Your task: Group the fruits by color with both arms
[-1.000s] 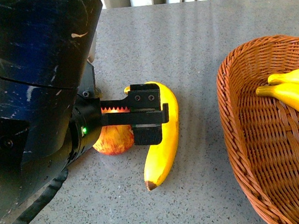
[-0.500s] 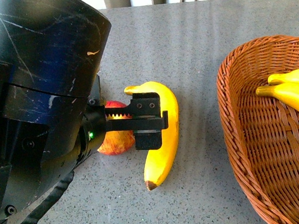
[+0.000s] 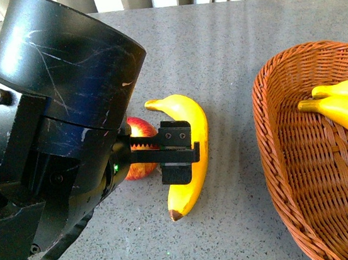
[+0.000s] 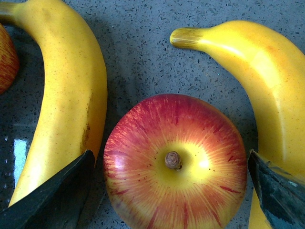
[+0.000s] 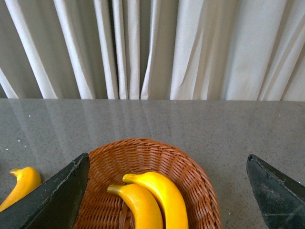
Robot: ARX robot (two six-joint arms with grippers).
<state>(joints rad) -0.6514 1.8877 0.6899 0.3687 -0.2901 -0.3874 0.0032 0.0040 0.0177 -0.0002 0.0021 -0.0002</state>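
On the table (image 3: 226, 35), left of the wicker basket (image 3: 262, 84), the left claw (image 3: 175, 152) hangs spread over a red apple (image 4: 175, 160) lying between two bananas (image 4: 66, 95); it should centre and close without snagging either. Right claw (image 5: 167, 188) spread too.

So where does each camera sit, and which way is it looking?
Front: on the body, looking down at the table; left arm and left pincer show.
Left wrist: above the apple, looking down at a slant; pincer fingertips show.
Right wrist: raised, facing the curtains; fingertips of the right pincer show.
Front and right wrist share the basket.
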